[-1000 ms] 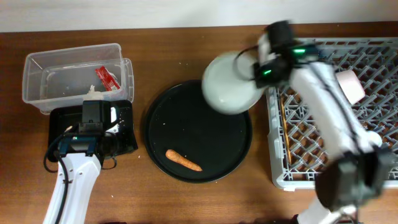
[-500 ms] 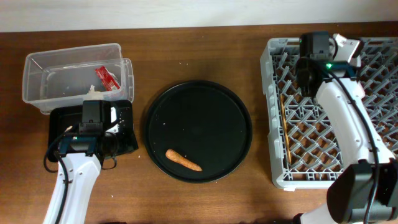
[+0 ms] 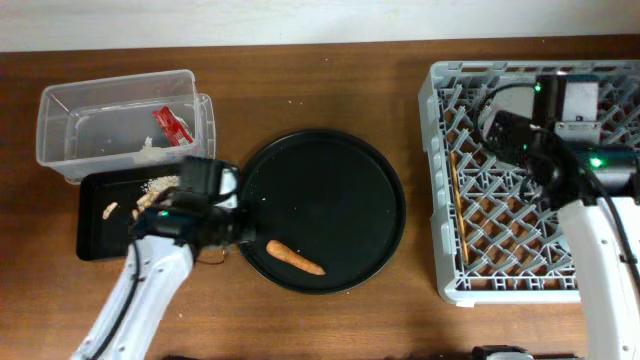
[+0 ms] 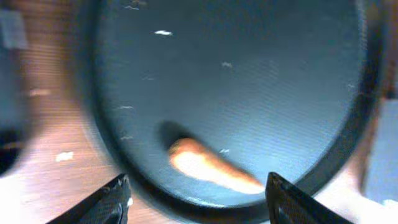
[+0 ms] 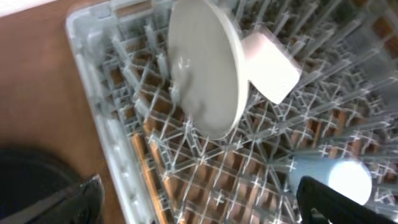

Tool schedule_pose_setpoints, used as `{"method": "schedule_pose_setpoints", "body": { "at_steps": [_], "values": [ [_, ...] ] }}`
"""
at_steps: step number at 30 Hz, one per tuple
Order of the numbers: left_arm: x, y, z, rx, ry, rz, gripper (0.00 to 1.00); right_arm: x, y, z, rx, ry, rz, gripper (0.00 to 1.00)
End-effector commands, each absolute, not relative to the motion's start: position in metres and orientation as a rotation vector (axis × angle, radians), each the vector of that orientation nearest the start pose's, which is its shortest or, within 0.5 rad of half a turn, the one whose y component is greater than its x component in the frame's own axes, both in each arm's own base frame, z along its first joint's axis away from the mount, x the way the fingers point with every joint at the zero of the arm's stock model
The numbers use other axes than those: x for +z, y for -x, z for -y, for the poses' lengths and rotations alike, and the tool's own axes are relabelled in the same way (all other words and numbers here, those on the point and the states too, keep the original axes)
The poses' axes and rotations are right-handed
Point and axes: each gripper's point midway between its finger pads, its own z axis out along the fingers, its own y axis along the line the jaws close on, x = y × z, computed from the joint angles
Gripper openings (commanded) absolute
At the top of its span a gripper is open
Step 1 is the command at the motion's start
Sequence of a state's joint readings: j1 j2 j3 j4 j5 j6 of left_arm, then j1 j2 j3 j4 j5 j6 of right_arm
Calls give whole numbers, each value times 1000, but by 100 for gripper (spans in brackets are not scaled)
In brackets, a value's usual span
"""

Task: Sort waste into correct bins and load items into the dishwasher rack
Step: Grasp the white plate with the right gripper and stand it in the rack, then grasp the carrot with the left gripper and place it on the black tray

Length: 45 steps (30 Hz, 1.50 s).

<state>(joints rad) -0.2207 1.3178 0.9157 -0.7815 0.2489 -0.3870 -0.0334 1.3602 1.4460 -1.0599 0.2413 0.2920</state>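
Note:
An orange carrot point(image 3: 295, 258) point(image 4: 208, 165) lies near the front of the large round black tray point(image 3: 330, 160). My left gripper point(image 3: 235, 228) point(image 4: 199, 196) hovers open over that tray's left rim, empty, with the carrot just ahead of its fingers. In the grey dishwasher rack point(image 3: 440, 180) point(image 5: 93, 81) the pale plate point(image 5: 208, 68) stands on edge among the pegs, next to the pink-white bowl point(image 5: 267, 59). The light-blue cup point(image 5: 329, 177) lies further in and the chopsticks point(image 3: 455, 200) point(image 5: 146, 168) lie along the left wall. My right gripper point(image 3: 508, 128) point(image 5: 199, 205) hangs open above the rack, apart from the plate.
The clear tub point(image 3: 120, 120) at the back left holds a red wrapper point(image 3: 172, 125) and white tissue. In front of it the shallow black tray point(image 3: 100, 235) holds beige scraps point(image 3: 155, 185). Bare wooden table separates the round tray from the rack.
My right gripper carried the plate over to the rack, let go of it and opened. My left arm swung right, from over the shallow black tray to the round tray's left rim.

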Motion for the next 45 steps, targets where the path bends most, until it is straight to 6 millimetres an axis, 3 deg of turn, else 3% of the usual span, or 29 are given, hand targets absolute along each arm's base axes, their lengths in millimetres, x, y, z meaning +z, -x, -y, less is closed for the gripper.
{"method": "schedule_pose_setpoints", "body": {
  "at_steps": [1, 3, 6, 10, 12, 15, 16, 17, 19, 22, 26, 29, 31, 32, 34, 36, 39, 41, 45],
  "values": [
    [93, -272, 152, -654, 330, -2874, 69, 224, -325, 37, -104, -485, -2621, 98],
    [73, -260, 173, -652, 465, -2963, 77, 213, -324, 37, -114, -489, -2668, 98],
    [54, -244, 189, -611, 643, -3041, 78, 205, -326, 37, -119, -491, -2696, 98],
    [33, -237, 190, -484, 877, -3054, 78, 203, -326, 36, -115, -491, -2702, 98],
    [20, -245, 173, -320, 958, -2992, 78, 203, -325, 36, -116, -491, -2706, 98],
    [10, -253, 174, -312, 965, -2975, 77, 203, -325, 36, -116, -491, -2706, 99],
    [9, -258, 174, -312, 959, -2956, 75, 203, -325, 36, -116, -491, -2706, 98],
    [9, -260, 173, -306, 956, -2945, 56, 203, -325, 36, -116, -491, -2707, 98],
    [9, -260, 173, -307, 955, -2944, 36, 203, -325, 36, -116, -491, -2708, 98],
    [9, -262, 173, -308, 956, -2937, 26, 203, -325, 35, -112, -491, -2710, 98],
    [11, -275, 169, -323, 956, -2886, 22, 203, -325, 35, -113, -490, -2710, 98],
    [20, -287, 153, -339, 982, -2849, 17, 203, -325, 35, -113, -490, -2710, 98],
    [50, -310, 129, -390, 912, -2769, 17, 203, -325, 35, -113, -490, -2709, 98],
    [80, -326, 108, -414, 851, -2685, 16, 203, -325, 35, -113, -490, -2709, 98],
    [116, -331, 38, -249, 973, -2503, 16, 203, -325, 35, -113, -490, -2709, 98],
    [131, -329, -14, -116, 1004, -2419, 16, 203, -325, 35, -113, -490, -2709, 98],
    [124, -315, -90, 83, 1218, -2322, 17, 203, -325, 35, -113, -490, -2710, 98],
    [102, -308, -123, 141, 1359, -2311, 17, 203, -325, 35, -113, -490, -2710, 98],
    [51, -300, -147, 222, 1490, -2380, 17, 203, -325, 35, -113, -490, -2710, 98]
  ]
}}
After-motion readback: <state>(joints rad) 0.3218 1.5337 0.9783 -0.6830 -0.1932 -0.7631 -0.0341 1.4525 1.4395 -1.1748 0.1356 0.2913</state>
